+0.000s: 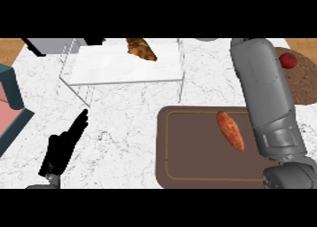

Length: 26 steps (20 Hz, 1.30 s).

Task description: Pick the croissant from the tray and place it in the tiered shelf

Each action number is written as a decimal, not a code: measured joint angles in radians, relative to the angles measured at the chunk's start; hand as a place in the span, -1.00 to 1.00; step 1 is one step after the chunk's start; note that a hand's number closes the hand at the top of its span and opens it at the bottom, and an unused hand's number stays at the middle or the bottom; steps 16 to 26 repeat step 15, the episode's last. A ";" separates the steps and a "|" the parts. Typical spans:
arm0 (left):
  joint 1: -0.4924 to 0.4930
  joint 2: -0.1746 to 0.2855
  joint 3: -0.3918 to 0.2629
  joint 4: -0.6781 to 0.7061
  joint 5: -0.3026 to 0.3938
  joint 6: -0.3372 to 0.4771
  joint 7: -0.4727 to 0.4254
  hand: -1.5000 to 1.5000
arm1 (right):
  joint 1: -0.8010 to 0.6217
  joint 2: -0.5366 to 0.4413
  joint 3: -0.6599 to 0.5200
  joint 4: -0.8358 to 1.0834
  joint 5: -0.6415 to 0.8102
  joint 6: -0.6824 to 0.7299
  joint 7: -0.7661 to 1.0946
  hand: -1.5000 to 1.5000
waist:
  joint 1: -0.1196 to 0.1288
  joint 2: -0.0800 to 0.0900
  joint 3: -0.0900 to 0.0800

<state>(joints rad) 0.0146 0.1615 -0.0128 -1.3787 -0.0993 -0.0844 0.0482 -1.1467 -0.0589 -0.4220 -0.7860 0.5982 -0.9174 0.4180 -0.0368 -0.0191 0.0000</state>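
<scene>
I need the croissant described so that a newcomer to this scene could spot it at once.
Find the white tiered shelf at the counter's far middle, just beyond the brown tray. The croissant lies on the shelf's white surface, near its far edge. It is mottled golden-brown, unlike the smooth orange-red oblong food lying on the tray.

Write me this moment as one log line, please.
croissant: on tiered shelf top | tray: holds sweet potato | left hand: open, resting lower left | right hand: out of view
</scene>
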 measured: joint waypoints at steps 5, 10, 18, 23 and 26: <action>0.024 0.004 0.011 -0.016 0.004 0.004 0.005 0.00 | 0.201 -0.005 0.071 -0.259 0.008 0.116 0.052 -1.00 | -0.019 -0.006 0.000; 0.025 0.006 0.014 -0.026 0.005 0.001 0.005 0.00 | 0.423 -0.049 0.126 -0.562 -0.023 0.287 0.106 -1.00 | -0.017 -0.001 0.000; 0.015 0.018 0.020 -0.029 0.010 -0.018 0.006 0.00 | 0.631 -0.106 0.152 -0.868 -0.058 0.440 0.201 -1.00 | 0.001 0.007 0.000; 0.015 0.018 0.020 -0.029 0.010 -0.018 0.006 0.00 | 0.631 -0.106 0.152 -0.868 -0.058 0.440 0.201 -1.00 | 0.001 0.007 0.000; 0.015 0.018 0.020 -0.029 0.010 -0.018 0.006 0.00 | 0.631 -0.106 0.152 -0.868 -0.058 0.440 0.201 -1.00 | 0.001 0.007 0.000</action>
